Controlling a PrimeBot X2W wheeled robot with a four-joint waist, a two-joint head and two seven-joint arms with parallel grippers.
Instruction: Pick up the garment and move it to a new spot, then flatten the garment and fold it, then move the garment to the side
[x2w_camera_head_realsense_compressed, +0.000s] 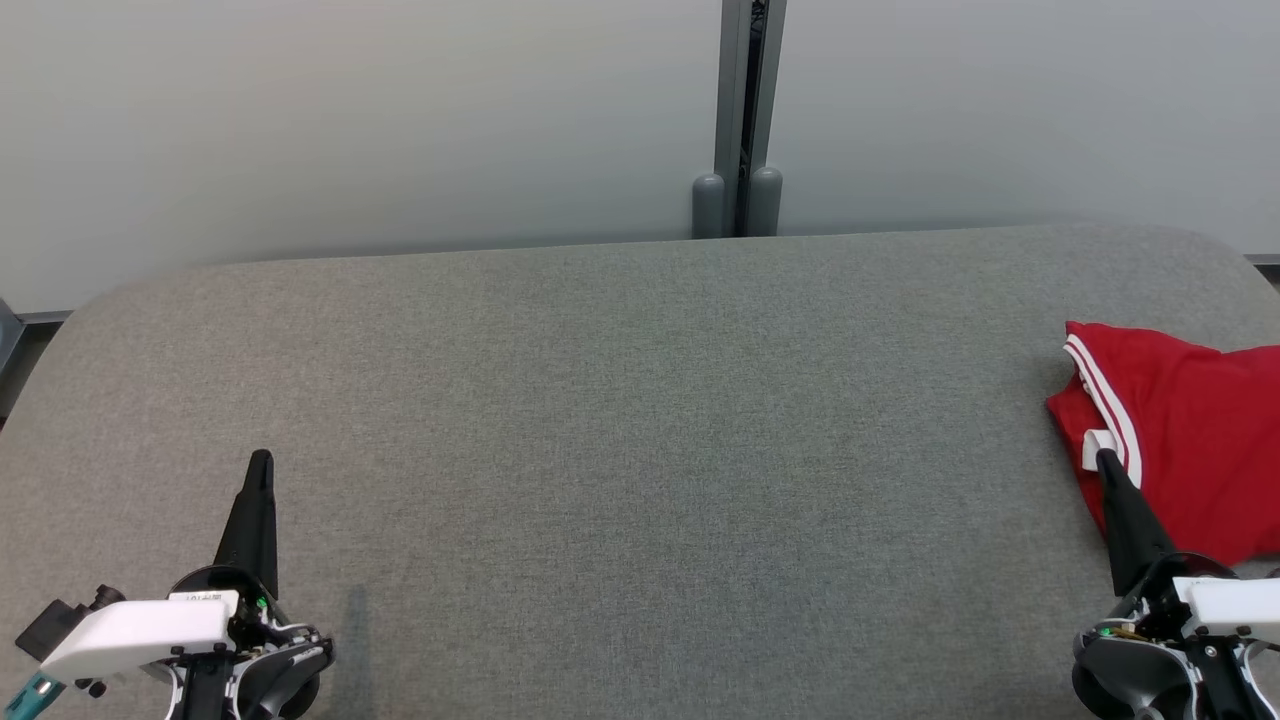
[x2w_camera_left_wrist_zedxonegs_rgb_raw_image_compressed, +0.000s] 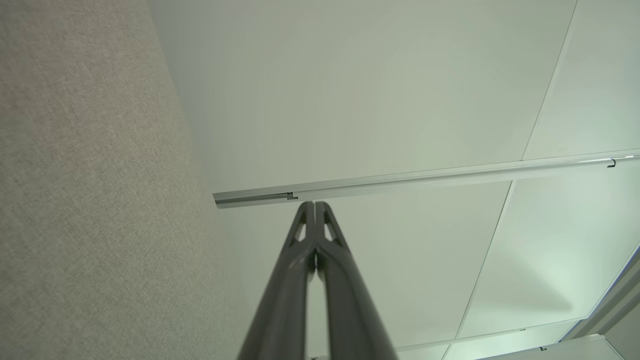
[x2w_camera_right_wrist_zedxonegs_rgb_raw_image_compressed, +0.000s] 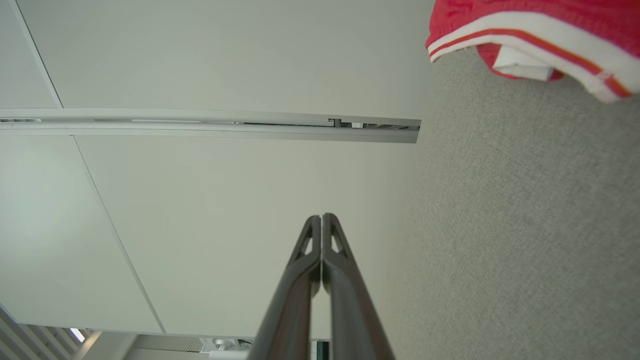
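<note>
A red garment (x2w_camera_head_realsense_compressed: 1185, 430) with white stripes along one edge lies bunched at the far right of the grey table (x2w_camera_head_realsense_compressed: 620, 420), partly cut off by the head view's right edge. In the right wrist view the garment (x2w_camera_right_wrist_zedxonegs_rgb_raw_image_compressed: 540, 25) sits at the top right corner, its white band showing. My right gripper (x2w_camera_head_realsense_compressed: 1105, 458) is shut and empty, its tip in front of the garment's near edge; whether it touches the cloth I cannot tell. The same right gripper (x2w_camera_right_wrist_zedxonegs_rgb_raw_image_compressed: 321, 216) points past the table's edge at the wall. My left gripper (x2w_camera_head_realsense_compressed: 261, 458) is shut and empty at the lower left, as the left gripper (x2w_camera_left_wrist_zedxonegs_rgb_raw_image_compressed: 314, 203) also shows.
A pale wall stands behind the table, with a grey post (x2w_camera_head_realsense_compressed: 745, 120) at its middle. The fabric-covered table has rounded far corners. A metal rail (x2w_camera_right_wrist_zedxonegs_rgb_raw_image_compressed: 210, 127) runs along the wall panels.
</note>
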